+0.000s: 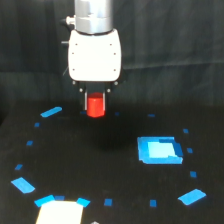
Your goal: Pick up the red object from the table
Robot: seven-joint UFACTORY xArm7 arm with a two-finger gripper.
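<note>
Pinching the small bright-red cylindrical red object [95, 105], the white tool [95, 100].

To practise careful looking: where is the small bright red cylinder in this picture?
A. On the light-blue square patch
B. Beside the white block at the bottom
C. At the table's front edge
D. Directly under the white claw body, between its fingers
D: the small bright red cylinder sits between the dark fingers beneath the white claw, far from the light-blue square patch.

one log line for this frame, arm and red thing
phase: lift | pincer: shut on red object | red object: upright, appears clear of table | nearest mark: small blue dash, close beside the red object in the exterior view
</note>
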